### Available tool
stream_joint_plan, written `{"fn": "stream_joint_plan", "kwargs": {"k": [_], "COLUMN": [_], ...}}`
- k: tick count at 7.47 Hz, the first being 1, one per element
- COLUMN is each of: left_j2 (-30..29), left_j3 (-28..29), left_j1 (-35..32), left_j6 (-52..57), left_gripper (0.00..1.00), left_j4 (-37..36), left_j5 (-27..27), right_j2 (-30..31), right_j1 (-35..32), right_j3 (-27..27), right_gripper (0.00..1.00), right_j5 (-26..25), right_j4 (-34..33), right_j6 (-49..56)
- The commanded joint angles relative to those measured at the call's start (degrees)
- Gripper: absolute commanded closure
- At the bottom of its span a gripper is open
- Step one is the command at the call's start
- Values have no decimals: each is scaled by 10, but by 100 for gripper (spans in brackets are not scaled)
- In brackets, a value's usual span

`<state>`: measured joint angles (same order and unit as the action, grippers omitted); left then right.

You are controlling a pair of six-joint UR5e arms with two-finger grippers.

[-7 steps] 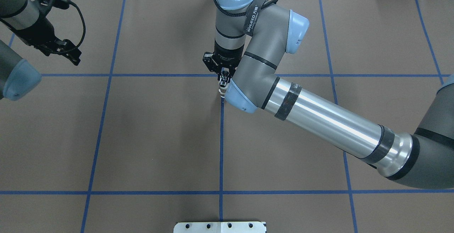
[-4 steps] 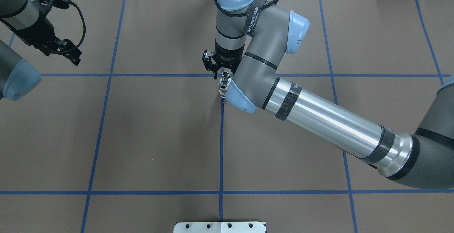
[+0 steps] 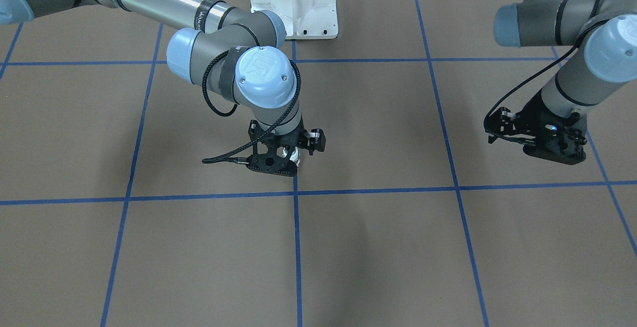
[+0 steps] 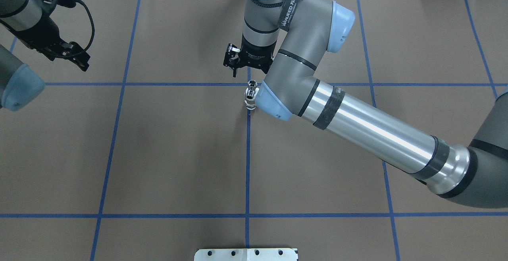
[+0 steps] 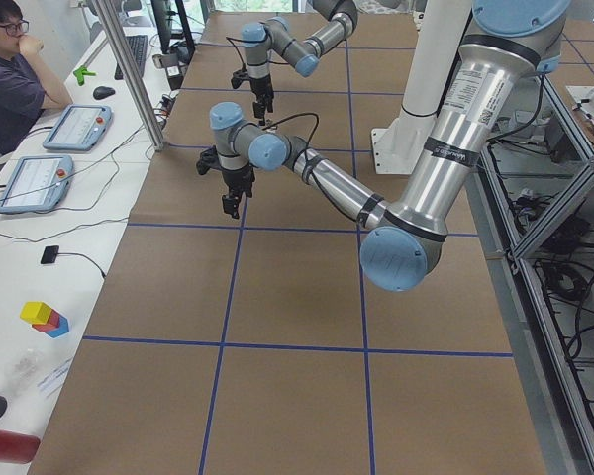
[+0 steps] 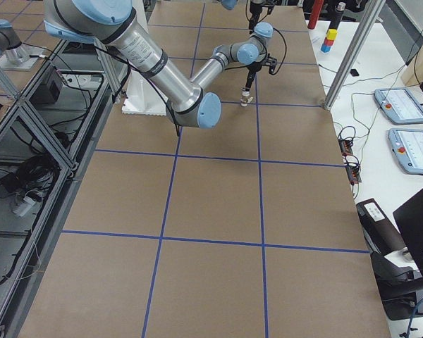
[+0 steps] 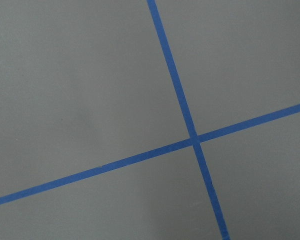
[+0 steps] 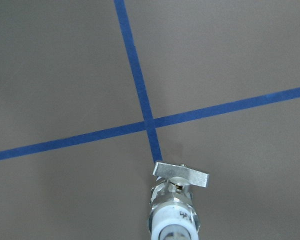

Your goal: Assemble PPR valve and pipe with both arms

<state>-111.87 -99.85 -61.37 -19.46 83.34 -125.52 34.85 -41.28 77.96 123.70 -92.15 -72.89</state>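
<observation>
The PPR valve [image 4: 250, 94], with a white collar, silvery metal middle and small flat lever, rests free on the table on the blue line beside the tape cross. It fills the bottom of the right wrist view [image 8: 174, 207] and peeks out by the gripper in the front view [image 3: 295, 157]. I cannot tell the pipe apart from the valve's silvery metal. My right gripper [image 4: 242, 70] is open and empty, just above the valve and apart from it. My left gripper [image 4: 81, 63] is open and empty, far off at the table's back left.
Brown paper with a grid of blue tape [image 4: 247, 165] covers the table. The white bolted pedestal [image 3: 294, 3] stands at the robot's side. My right forearm [image 4: 369, 130] reaches across the table's right half. The left wrist view shows only paper and a tape cross [image 7: 194, 139].
My right gripper has let go of the valve and lifted straight up. The valve stays on the blue line. My left gripper has stayed in place.
</observation>
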Motion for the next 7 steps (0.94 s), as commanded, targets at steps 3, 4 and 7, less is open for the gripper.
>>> {"fn": "stream_joint_plan", "kwargs": {"k": [3,4,7], "left_j2": [9,17,86], "left_j3": [-25,-25,-36], "left_j1": [-51,-72,-142], "left_j6": [12,44,57], "left_gripper": [0,0,0], "left_j4": [-3,-8,3], "left_j5": [-2,-12,-78], "right_j2": [130,182,333], "right_j1": [-101,-150,-311], "right_j3": [256,283,283], "right_gripper": [1,1,1], "right_j5": [3,3,35], "right_j4": [-232,-258,-254], "right_j6": [217,323,595]}}
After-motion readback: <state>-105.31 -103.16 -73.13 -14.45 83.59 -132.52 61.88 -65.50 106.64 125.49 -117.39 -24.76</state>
